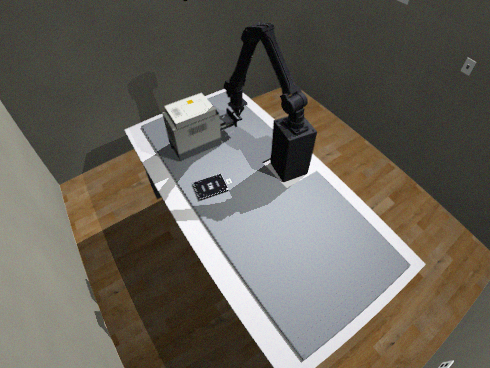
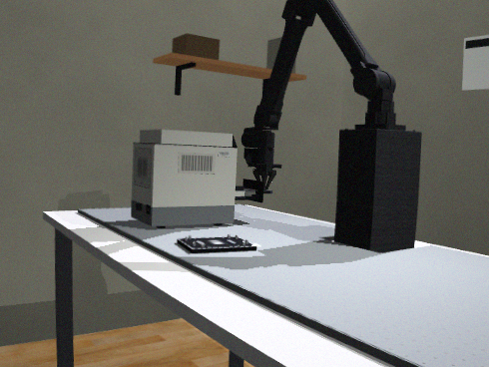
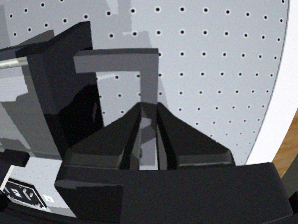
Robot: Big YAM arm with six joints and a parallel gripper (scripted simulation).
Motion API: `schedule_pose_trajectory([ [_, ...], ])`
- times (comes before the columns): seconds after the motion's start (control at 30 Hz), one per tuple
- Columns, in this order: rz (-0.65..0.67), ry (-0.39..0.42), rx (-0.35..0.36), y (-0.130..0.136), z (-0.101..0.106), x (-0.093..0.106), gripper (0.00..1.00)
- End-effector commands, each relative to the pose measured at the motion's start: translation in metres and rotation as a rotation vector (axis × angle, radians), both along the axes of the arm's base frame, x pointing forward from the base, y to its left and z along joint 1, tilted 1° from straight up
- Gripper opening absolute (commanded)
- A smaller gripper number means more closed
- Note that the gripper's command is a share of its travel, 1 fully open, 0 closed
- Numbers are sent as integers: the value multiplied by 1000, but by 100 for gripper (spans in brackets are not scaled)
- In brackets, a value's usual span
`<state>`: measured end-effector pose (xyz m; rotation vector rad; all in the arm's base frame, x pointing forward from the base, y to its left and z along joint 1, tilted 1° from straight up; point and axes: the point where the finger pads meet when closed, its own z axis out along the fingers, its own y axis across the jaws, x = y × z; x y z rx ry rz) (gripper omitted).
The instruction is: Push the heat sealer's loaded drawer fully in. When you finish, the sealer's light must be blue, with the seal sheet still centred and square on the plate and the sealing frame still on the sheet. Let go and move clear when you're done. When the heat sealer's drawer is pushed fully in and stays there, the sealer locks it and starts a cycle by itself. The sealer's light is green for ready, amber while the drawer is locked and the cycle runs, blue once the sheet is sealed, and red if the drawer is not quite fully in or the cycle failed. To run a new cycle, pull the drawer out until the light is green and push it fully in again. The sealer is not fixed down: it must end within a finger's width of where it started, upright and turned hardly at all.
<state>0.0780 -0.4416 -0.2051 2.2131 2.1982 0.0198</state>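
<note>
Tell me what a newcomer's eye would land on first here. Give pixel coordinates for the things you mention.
Probably the black arm [image 1: 272, 60] [image 2: 344, 37], arching from its dark pedestal [image 1: 286, 155] [image 2: 376, 189] down to the sealer's drawer side. Next, the pale boxy heat sealer [image 1: 195, 136] [image 2: 192, 175] near one end of the table, with a yellow label [image 1: 190, 102] on top. Then the small black board [image 1: 210, 187] [image 2: 216, 245] [image 3: 24, 194] lying flat on the grey mat beside it.
</note>
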Motion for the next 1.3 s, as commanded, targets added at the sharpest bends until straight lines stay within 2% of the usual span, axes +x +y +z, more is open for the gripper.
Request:
schedule_pose_trajectory([
  [0.0, -1, -3, -2, -8, -4, 12, 0],
  [0.4, -1, -3, -2, -7, -3, 32, 0],
  [1.27, -4, -1, 4, -3, -5, 29, 0],
])
